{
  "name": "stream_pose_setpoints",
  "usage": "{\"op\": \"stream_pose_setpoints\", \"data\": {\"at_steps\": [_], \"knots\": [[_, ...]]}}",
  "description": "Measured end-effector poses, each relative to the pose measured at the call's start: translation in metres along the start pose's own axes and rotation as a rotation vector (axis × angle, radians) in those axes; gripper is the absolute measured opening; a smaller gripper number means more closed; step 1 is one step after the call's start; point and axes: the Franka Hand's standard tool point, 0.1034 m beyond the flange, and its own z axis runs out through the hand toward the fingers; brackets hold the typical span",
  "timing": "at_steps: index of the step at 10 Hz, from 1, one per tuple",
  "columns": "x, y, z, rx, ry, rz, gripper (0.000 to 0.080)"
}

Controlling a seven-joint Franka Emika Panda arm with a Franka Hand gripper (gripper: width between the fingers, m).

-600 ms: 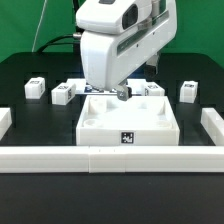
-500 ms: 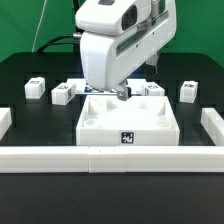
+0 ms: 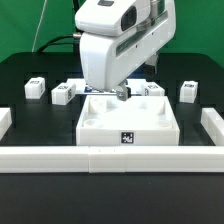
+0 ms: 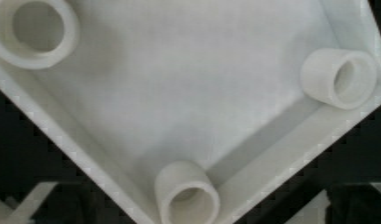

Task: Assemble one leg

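Observation:
Several legs, small white blocks with square tags, stand on the black table in the exterior view: two at the left point(image 3: 35, 88) point(image 3: 62, 94) and two at the right point(image 3: 152, 90) point(image 3: 187, 91). The big white tray-like piece point(image 3: 100, 122) lies in the middle, a tag on its front wall. My gripper point(image 3: 122, 93) hangs at the tray's back rim. In the wrist view the gripper point(image 4: 190, 212) is open, its jaws standing on either side of one tray corner with a round hole post point(image 4: 187, 203). It holds no leg.
Low white walls border the table: a long one along the front point(image 3: 110, 158), short ones at the exterior view's left point(image 3: 5, 118) and right point(image 3: 212, 125). The arm's white body point(image 3: 115, 45) hides the table behind the tray.

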Motion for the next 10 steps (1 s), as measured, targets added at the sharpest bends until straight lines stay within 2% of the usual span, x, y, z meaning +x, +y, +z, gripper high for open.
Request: {"op": "stream_pose_setpoints", "data": {"at_steps": [4,5,6,7,9,10], "knots": [[0.000,0.000,-0.002,-0.006,-0.002,-0.005,0.0650],[0.000,-0.002,-0.009,-0.032,0.006,-0.030,0.0650],[-0.004,-0.002,-0.007,-0.096,0.040,-0.107,0.0650],[-0.014,-0.009,-0.001,-0.116,0.043,-0.157,0.0650],[-0.019,-0.013,0.003,-0.145,0.039,-0.279,0.0650],[-0.022,-0.015,0.005,-0.141,0.033,-0.290,0.0650]]}}
